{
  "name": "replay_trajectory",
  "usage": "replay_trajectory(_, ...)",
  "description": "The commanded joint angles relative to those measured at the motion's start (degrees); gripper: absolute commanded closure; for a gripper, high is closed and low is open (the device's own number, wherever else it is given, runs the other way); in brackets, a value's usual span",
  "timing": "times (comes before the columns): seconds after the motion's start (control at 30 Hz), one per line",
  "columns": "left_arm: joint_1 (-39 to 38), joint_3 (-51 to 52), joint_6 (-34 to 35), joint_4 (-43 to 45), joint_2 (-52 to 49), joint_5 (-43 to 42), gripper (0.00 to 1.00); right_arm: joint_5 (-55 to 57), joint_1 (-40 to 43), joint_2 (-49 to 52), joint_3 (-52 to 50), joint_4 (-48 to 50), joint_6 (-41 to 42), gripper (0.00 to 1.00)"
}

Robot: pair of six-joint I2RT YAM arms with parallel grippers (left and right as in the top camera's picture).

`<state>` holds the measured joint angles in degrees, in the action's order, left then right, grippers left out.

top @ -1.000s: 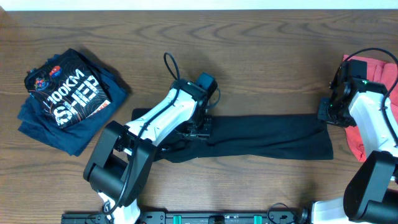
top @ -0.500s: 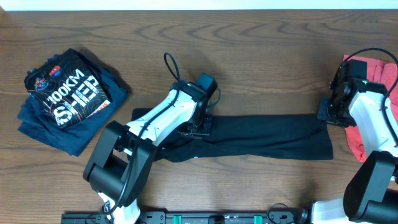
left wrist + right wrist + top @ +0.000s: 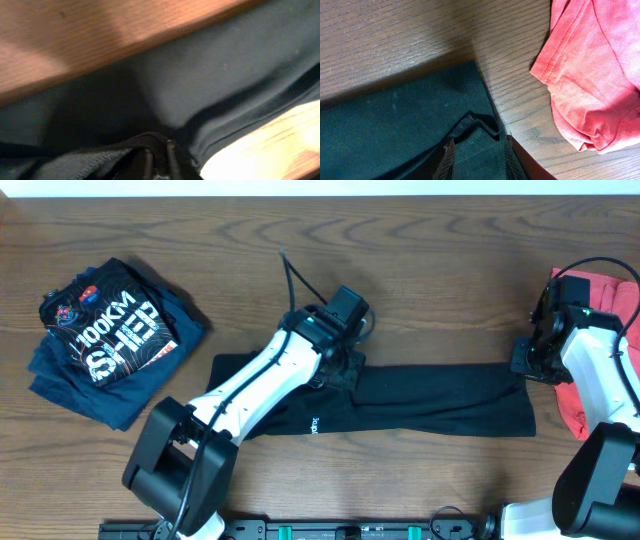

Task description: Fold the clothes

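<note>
The black tee [image 3: 440,395] lies stretched in a long band across the middle of the table, with a small white logo mark [image 3: 313,423] near its front edge. My left gripper [image 3: 345,367] is at its upper edge left of centre. In the left wrist view it [image 3: 160,154] is shut on a raised fold of the black tee [image 3: 215,75]. My right gripper [image 3: 525,365] is at the band's right end. In the right wrist view it [image 3: 479,155] is part open at the corner of the black tee [image 3: 395,120].
A navy "100KM" tee [image 3: 110,335] lies folded at the far left. A red tee [image 3: 610,290] lies crumpled at the right edge beside my right arm, and it also shows in the right wrist view [image 3: 590,75]. Bare wood table [image 3: 420,270] lies behind the black tee.
My left gripper has moved up and to the right with the fold of black cloth. The tee's left part has spread flatter and the white logo now shows. The right arm has not moved.
</note>
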<state>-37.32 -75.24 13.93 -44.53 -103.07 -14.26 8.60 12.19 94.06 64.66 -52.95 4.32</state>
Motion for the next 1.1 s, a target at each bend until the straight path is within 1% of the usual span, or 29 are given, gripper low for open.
replay_trajectory(0.0, -0.1, -0.6, -0.6, -0.1, 0.1, 0.2, 0.56, -0.1, 0.2, -0.6, 0.1, -0.2, 0.3, 0.69)
replay_trajectory(0.03, -0.1, -0.6, -0.6, -0.4, 0.1, 1.1, 0.49, 0.0, 0.2, -0.6, 0.1, -0.2, 0.3, 0.69)
replay_trajectory(0.07, 0.1, -0.7, -0.6, -1.0, 0.1, 3.0, 0.48, -0.1, 0.2, -0.6, 0.1, -0.2, 0.3, 0.69)
replay_trajectory(0.17, 1.5, -1.0, -0.6, -5.0, 1.1, 7.5, 0.47, -0.1, 0.2, -0.6, 0.1, -0.2, 0.3, 0.68)
replay_trajectory(0.27, 4.1, -1.0, 0.3, -9.9, 4.1, 8.8, 0.50, -0.1, 0.2, -0.6, 0.1, -0.2, 0.3, 0.68)
replay_trajectory(0.37, 6.5, -1.0, 2.9, -13.7, 7.0, 9.9, 0.58, -0.1, 0.2, -0.6, 0.1, -0.2, 0.3, 0.68)
replay_trajectory(0.4, 7.2, -1.0, 4.1, -14.9, 7.6, 9.9, 0.62, -0.1, 0.2, -0.6, 0.1, -0.2, 0.3, 0.68)
replay_trajectory(0.43, 7.8, -0.9, 5.2, -15.8, 7.9, 9.9, 0.69, -0.1, 0.2, -0.6, 0.1, -0.2, 0.3, 0.68)
replay_trajectory(0.47, 8.3, -0.8, 6.2, -16.4, 8.0, 9.9, 0.71, -0.1, 0.2, -0.6, 0.1, -0.2, 0.4, 0.68)
replay_trajectory(0.5, 8.5, -0.2, 6.4, -16.5, 7.9, 9.9, 0.76, -0.1, 0.2, -0.6, 0.1, -0.2, 0.3, 0.68)
replay_trajectory(0.53, 8.5, 0.7, 6.4, -16.0, 7.8, 9.9, 0.80, -0.1, 0.2, -0.6, 0.1, -0.2, 0.3, 0.68)
replay_trajectory(0.6, 8.5, 3.1, 7.2, -14.4, 7.5, 9.9, 0.81, -0.1, 0.2, -0.6, 0.1, -0.2, 0.3, 0.68)
replay_trajectory(0.77, 9.0, 11.5, 10.0, -7.1, 6.5, 10.6, 0.81, -0.3, 0.2, -0.6, 0.1, -0.5, 0.3, 0.69)
replay_trajectory(0.87, 10.6, 16.4, 10.4, -2.7, 5.7, 10.9, 0.81, -0.3, 0.2, -0.6, 0.1, -0.8, 0.3, 0.65)
replay_trajectory(0.9, 11.4, 17.6, 10.4, -1.9, 5.3, 10.9, 0.81, -0.3, 0.2, -0.6, 0.1, -0.9, 0.3, 0.62)
replay_trajectory(0.97, 13.1, 19.4, 10.4, -0.6, 4.5, 11.1, 0.81, -0.3, 0.2, -0.6, 0.1, -0.9, 0.3, 0.61)
replay_trajectory(1.0, 13.9, 20.0, 10.4, -0.1, 4.2, 11.1, 0.77, -0.3, 0.2, -0.6, 0.1, -0.9, 0.3, 0.61)
replay_trajectory(1.07, 15.5, 20.8, 10.4, -0.1, 3.9, 11.1, 0.76, -0.3, 0.2, -0.6, 0.1, -0.9, 0.3, 0.60)
